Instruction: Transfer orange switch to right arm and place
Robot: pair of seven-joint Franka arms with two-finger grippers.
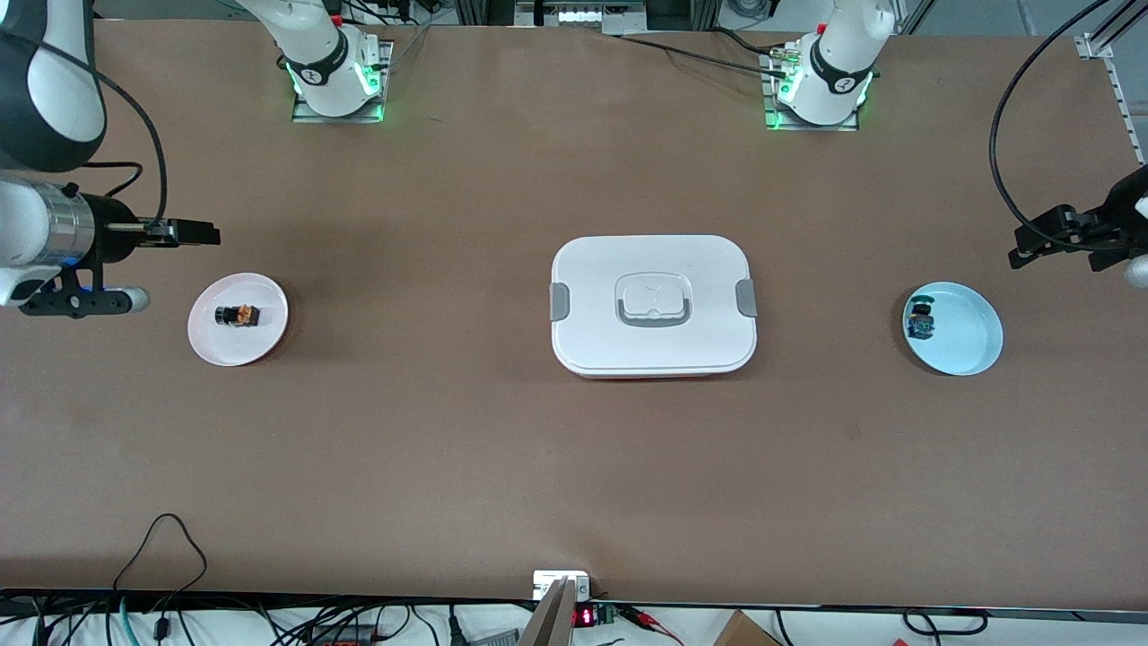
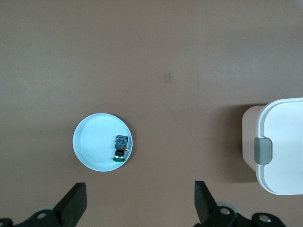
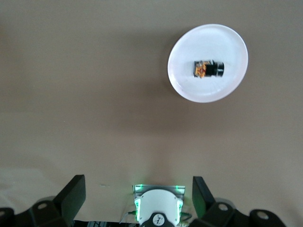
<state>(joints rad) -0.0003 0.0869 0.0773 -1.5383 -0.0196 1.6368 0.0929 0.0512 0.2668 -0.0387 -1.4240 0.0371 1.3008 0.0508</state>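
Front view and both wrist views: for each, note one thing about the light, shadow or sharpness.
Front view: even light, with a soft shadow on the table by the white lidded box. Left wrist view: the blue plate and its blue-green switch are crisp; the left gripper is dark. Right wrist view: the pink plate looks washed out, the orange switch slightly soft.
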